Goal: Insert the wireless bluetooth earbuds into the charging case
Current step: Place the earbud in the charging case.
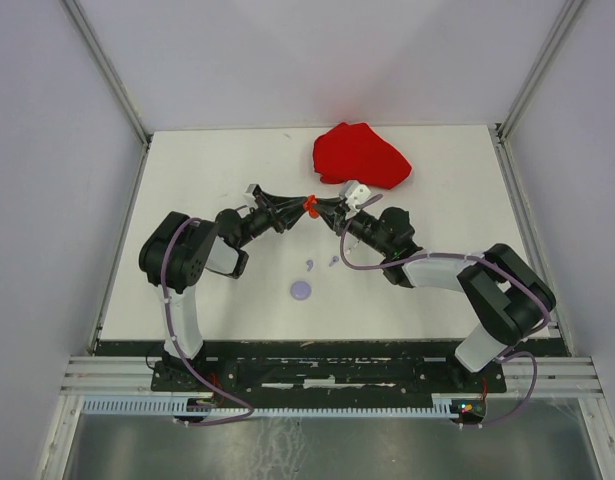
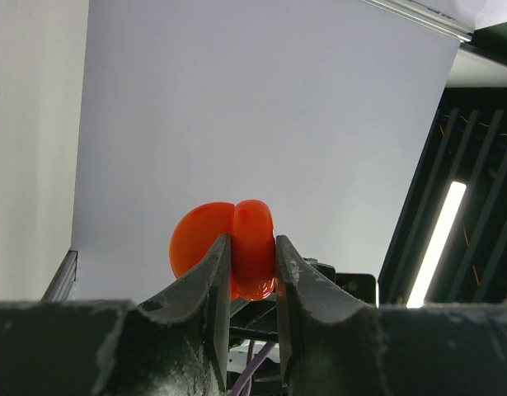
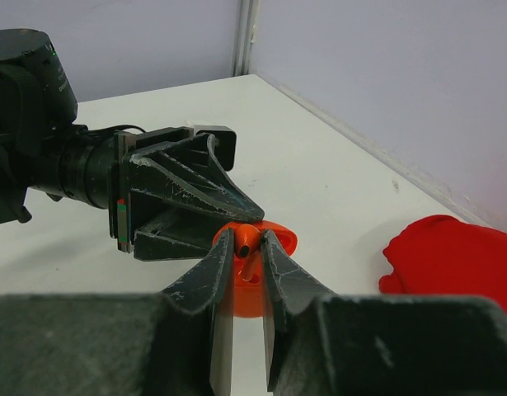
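The left arm (image 1: pixel 182 260) reaches rightward from the left side of the white table (image 1: pixel 207 170). Its left jaws are closed narrow on the red charging case (image 2: pixel 251 246), clamping one half edge-on. The case's other half flares out to the left of the tips in the left wrist view.

On the table nearer the bases lies a round lilac case (image 1: pixel 302 290). Just beyond it are 2 tiny lilac earbuds (image 1: pixel 310 264) (image 1: pixel 333 260), apart from each other and from that case.

In the top view the red charging case sits in mid-table, right where the 2 arms' tips meet. In the right wrist view the right jaws are pinched almost together on 1 small red earbud (image 3: pixel 246 245). It is held at the open case, with its stem pointing down. Whether it is seated in its socket cannot be told.

Farther back and to the right, a crumpled red cloth (image 1: pixel 359 155) lies on the table. The right arm (image 1: pixel 487 290) stretches in from the right edge.
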### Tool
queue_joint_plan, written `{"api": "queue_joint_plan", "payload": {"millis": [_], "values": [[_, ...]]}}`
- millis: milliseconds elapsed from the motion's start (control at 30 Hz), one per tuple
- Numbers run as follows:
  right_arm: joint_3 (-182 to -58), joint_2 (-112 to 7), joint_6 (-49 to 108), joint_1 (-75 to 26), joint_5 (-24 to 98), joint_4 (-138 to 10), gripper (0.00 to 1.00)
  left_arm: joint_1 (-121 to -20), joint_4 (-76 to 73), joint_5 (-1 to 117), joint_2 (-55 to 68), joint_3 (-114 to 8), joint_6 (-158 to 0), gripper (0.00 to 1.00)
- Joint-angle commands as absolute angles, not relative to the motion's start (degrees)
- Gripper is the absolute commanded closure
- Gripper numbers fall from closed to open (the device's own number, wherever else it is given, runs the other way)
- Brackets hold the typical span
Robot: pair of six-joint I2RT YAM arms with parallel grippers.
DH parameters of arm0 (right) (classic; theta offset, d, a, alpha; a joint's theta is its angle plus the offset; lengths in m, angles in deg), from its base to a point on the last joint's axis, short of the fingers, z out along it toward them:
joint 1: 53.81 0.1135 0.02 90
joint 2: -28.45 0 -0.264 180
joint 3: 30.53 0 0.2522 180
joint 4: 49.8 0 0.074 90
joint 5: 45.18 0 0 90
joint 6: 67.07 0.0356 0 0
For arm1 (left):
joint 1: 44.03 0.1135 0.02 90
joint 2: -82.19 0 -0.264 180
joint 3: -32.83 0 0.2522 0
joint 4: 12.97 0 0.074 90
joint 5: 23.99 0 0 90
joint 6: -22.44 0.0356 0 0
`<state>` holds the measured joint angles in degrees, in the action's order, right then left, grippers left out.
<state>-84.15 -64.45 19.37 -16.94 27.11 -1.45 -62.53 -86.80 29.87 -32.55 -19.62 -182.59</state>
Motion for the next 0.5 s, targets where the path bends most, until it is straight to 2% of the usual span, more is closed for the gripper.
{"api": "queue_joint_plan", "payload": {"millis": [0, 467], "values": [[-84.02, -65.11, 18.88, -16.93, 27.67, 2.26, 1.0, -62.84, -98.26, 29.81, -31.08, -20.97, -184.88, 0.97], [-83.64, -65.77, 19.04, -16.92, 27.87, 2.61, 1.0, -62.79, -98.35, 29.98, -30.83, -21.18, -185.3, 0.97]]}}
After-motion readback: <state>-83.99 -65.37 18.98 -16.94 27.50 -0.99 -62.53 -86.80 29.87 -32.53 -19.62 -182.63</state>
